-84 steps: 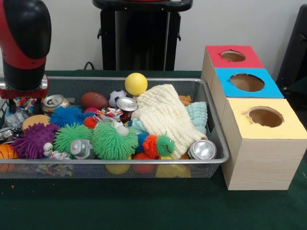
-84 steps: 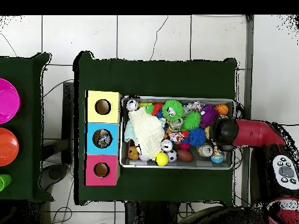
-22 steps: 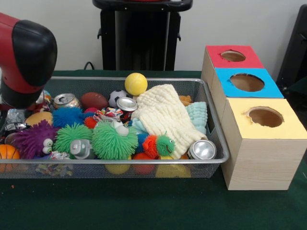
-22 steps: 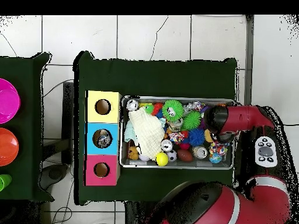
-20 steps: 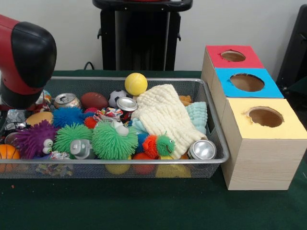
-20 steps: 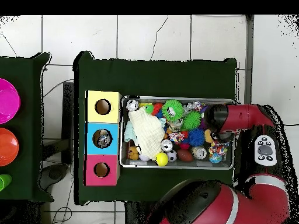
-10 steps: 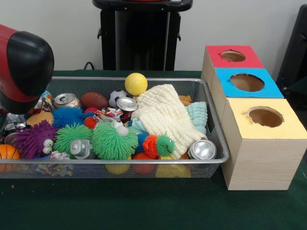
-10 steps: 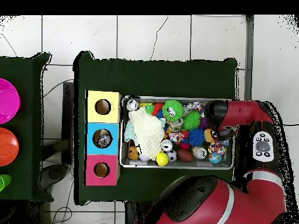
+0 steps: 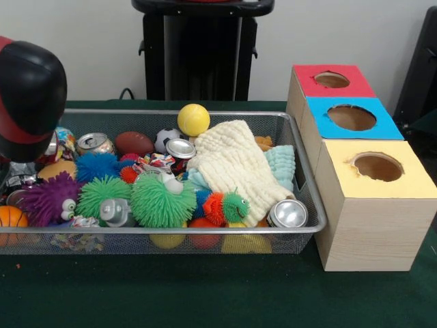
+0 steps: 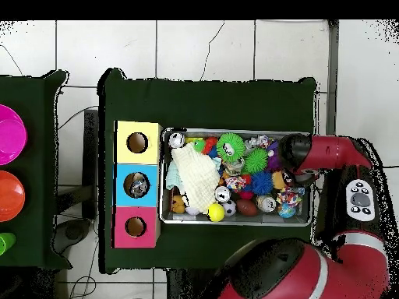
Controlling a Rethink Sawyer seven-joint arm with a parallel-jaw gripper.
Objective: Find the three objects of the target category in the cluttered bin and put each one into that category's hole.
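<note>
A: So, starting at the near rim of the wire bin (image 9: 205,231), what lies closest?

B: A silver can (image 9: 288,213) stands tilted in the near corner beside the yellow-topped box (image 9: 379,205). Along the same near wall sit a small orange-and-green fuzzy toy (image 9: 225,206), a big green spiky ball (image 9: 162,201), a second green spiky ball (image 9: 102,195), a purple spiky toy with eyes (image 9: 46,199) and an orange ball (image 9: 10,217) at the far end of that row.

A: And further in?

B: A cream waffle cloth (image 9: 232,167) is draped across the middle, with a pale blue cloth (image 9: 281,165) just beside it against the wall nearest the boxes. A blue spiky ball (image 9: 95,165) sits behind the green ones. Another can (image 9: 180,149) stands up near the cloth's edge, and a third can (image 9: 92,143) lies near the arm.

A: At the back?

B: A brown football (image 9: 134,143), a soccer ball (image 9: 164,139) and a yellow ball (image 9: 194,119), which rests against the far rim.

A: The boxes?

B: Three in a row beside the bin: yellow nearest, then blue (image 9: 351,117), then red (image 9: 330,81), each with a round hole. From overhead, something lies inside the blue box's hole.

A: The arm (image 9: 27,102)?

B: Its red and black body hangs over the bin's end well apart from the boxes. It hides the gripper, so I cannot tell how the jaws stand.
</note>
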